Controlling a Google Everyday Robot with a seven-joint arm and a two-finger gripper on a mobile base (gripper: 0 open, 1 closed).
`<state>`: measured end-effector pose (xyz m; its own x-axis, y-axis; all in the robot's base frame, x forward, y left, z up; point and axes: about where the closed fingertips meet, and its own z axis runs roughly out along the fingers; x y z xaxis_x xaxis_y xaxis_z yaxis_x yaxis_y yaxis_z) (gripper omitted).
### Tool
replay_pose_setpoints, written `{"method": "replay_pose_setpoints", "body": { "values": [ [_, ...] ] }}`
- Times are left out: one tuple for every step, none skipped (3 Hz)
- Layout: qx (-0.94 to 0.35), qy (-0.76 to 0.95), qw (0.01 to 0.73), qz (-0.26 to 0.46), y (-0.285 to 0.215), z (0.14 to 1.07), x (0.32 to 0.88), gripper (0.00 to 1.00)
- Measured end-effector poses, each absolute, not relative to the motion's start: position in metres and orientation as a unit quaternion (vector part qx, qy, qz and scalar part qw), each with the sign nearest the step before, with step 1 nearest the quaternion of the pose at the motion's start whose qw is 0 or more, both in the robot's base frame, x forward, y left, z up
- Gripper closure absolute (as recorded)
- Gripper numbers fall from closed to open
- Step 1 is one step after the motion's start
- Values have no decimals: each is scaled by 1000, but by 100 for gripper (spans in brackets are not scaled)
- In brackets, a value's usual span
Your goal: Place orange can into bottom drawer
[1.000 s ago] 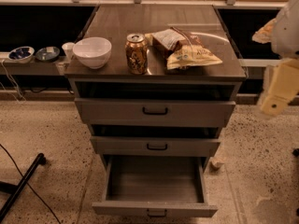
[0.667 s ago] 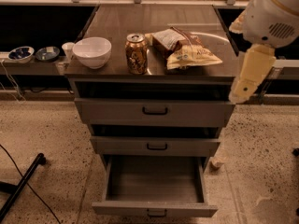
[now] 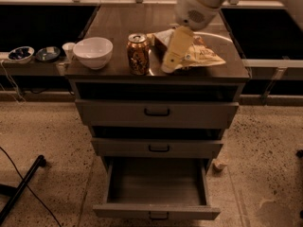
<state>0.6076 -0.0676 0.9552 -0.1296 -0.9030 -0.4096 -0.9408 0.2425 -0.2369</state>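
The orange can point(image 3: 138, 54) stands upright on the dark cabinet top point(image 3: 142, 18), near its front edge and just right of a white bowl point(image 3: 93, 52). My gripper point(image 3: 172, 59) hangs from the white arm point(image 3: 199, 4) that comes in from the top right. It is low over the cabinet top, a little right of the can and apart from it, in front of the snack bags. The bottom drawer point(image 3: 156, 212) is pulled out towards me and shows an empty grey inside.
A chip bag point(image 3: 203, 56) and a darker snack pack point(image 3: 161, 38) lie right of the can. The top drawer point(image 3: 156, 112) and middle drawer point(image 3: 158, 148) are slightly ajar. Small bowls point(image 3: 21, 54) and a cup point(image 3: 69, 48) sit on the left ledge. A black pole point(image 3: 21, 188) lies on the floor.
The arm has swung from the right side of the cabinet leftward and over its top. The gripper now hangs close beside the can. The can and drawers have not moved.
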Motion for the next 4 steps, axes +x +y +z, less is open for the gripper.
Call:
{"method": "replay_pose_setpoints", "body": {
  "values": [
    [-583,760,275,81,-36,931,652,0],
    [-558,760,308,122,-6,918,681,0],
    [-538,760,330,154,14,913,696,19],
    [-518,765,334,185,27,900,704,42]
  ]
}}
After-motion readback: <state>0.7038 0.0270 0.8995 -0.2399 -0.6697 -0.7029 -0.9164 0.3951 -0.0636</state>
